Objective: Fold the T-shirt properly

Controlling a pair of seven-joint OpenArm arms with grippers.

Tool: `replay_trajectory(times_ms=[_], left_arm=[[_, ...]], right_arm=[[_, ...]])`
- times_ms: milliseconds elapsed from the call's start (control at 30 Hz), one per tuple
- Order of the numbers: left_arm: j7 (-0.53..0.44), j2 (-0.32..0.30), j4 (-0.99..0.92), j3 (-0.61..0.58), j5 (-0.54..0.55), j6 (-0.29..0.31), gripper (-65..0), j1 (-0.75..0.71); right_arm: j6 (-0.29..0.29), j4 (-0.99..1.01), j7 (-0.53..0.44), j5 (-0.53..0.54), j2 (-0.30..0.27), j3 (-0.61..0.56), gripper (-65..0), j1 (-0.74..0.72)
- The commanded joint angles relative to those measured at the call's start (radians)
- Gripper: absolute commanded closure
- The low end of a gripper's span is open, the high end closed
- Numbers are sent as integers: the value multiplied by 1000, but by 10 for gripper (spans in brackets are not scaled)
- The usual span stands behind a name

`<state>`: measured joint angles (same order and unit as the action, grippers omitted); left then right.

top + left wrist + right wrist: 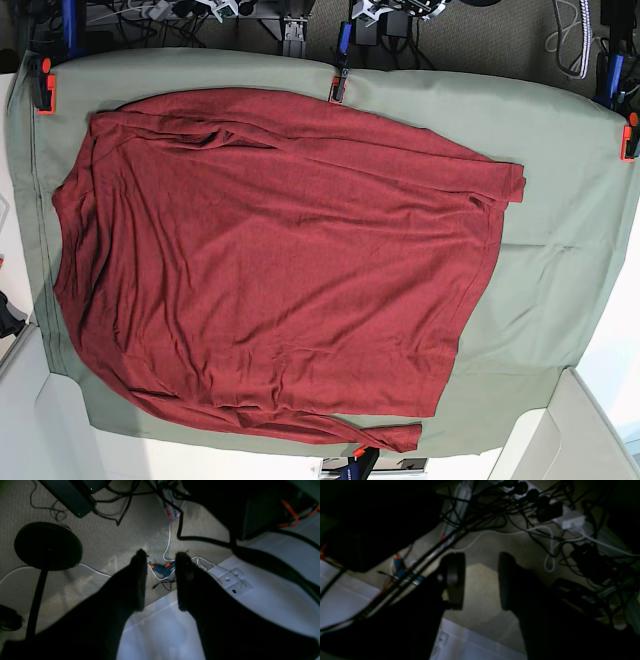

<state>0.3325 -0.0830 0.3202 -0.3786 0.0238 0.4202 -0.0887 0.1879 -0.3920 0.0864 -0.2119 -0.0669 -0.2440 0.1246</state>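
Note:
The dark red T-shirt [270, 260] lies spread flat on the sage-green table cloth [560, 200] in the base view, neck to the left, hem to the right, one sleeve along the top edge and one along the bottom edge. Neither arm shows in the base view. My left gripper [160, 555] is open and empty, hanging over the carpeted floor beside the table. My right gripper [481, 557] is open and empty too, also above the floor. The shirt is not in either wrist view.
Orange and blue clamps [338, 85] pin the cloth at the table edges. On the floor are a blue glue gun [163, 568], white cables [167, 542], a black round stand base [47, 545], and a tangle of plugs and power strips [567, 517].

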Motion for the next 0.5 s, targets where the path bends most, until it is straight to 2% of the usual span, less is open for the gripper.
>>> replay_trajectory(times_ms=[0,167,267,333,467], left_arm=[[0,-2,8,-1,2,11,-226,-7],[5,-24,68,0,3,12,-226,-35],[8,-43,148,0,18,58,-226,-82],[4,-58,221,1,49,71,-226,-124],[0,-70,373,39,69,72,-226,-204]], right_arm=[[9,-5,-1,-10,-11,2,-231,10],[9,-16,-1,-17,-22,2,-231,45],[8,-58,-1,-67,-35,2,-231,92],[6,-105,-1,-96,-51,2,-231,131],[6,-238,-2,-81,-97,2,-231,212]])
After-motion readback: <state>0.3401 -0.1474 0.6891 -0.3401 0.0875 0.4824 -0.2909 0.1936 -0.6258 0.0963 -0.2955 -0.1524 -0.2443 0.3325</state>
